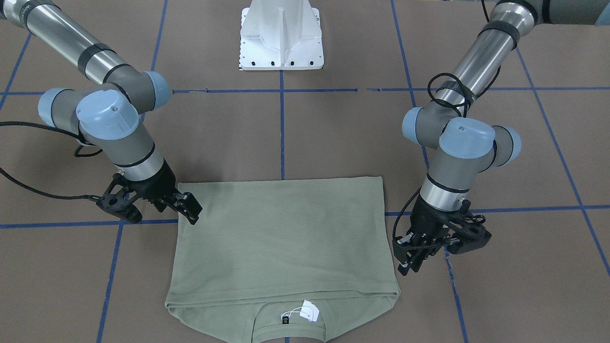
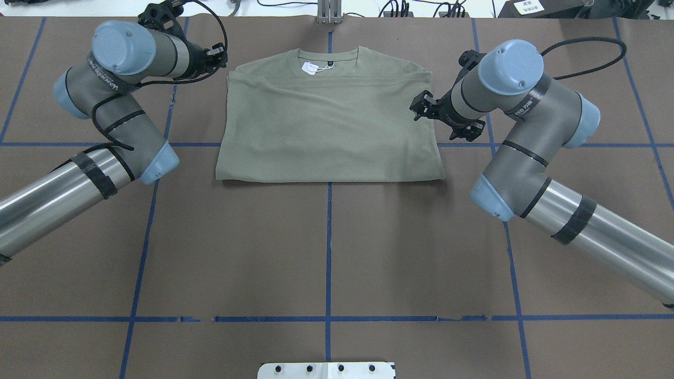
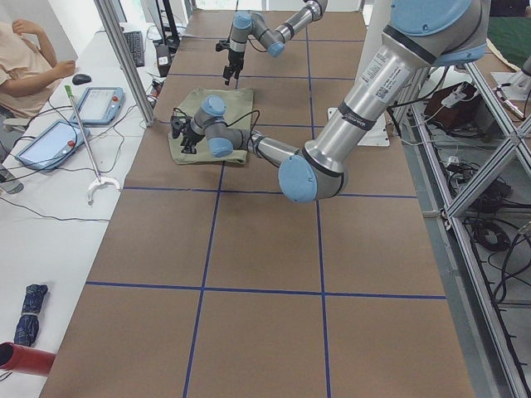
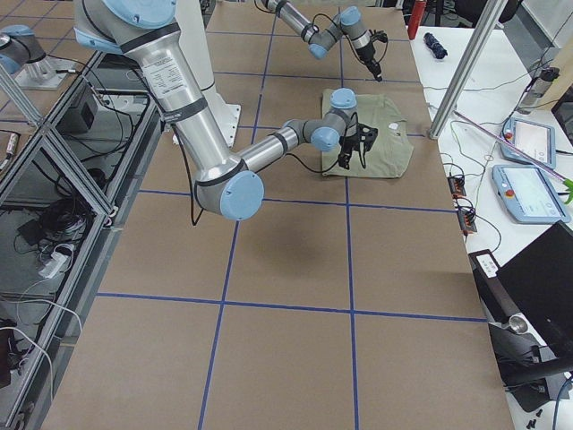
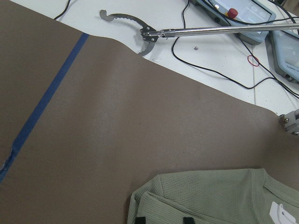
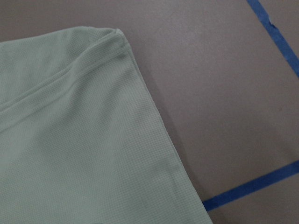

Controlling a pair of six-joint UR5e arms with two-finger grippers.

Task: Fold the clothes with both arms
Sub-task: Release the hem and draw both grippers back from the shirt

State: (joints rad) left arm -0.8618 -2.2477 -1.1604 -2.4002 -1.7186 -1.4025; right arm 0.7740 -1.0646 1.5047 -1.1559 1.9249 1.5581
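Observation:
The pale sage-green shirt (image 2: 329, 131) lies flat on the brown table, sleeves tucked in and hem folded up towards the collar. Its white hang tag (image 1: 310, 310) rests at the neck. My left gripper (image 2: 218, 55) hovers at the shirt's shoulder corner. The left wrist view shows its fingertips (image 5: 140, 220) apart over that corner (image 5: 210, 196), holding nothing. My right gripper (image 1: 190, 209) sits at the opposite side edge nearer the folded hem, looks open and holds nothing. The right wrist view shows cloth (image 6: 70, 140) and taped table but no fingers.
The white pedestal base (image 1: 281, 38) stands on my side of the table. Blue tape lines (image 2: 329, 252) grid the brown surface. Past the far edge, a white bench holds a reach-grabber tool (image 5: 149, 35), pendants and cables. A seated person (image 3: 25, 58) is at that bench.

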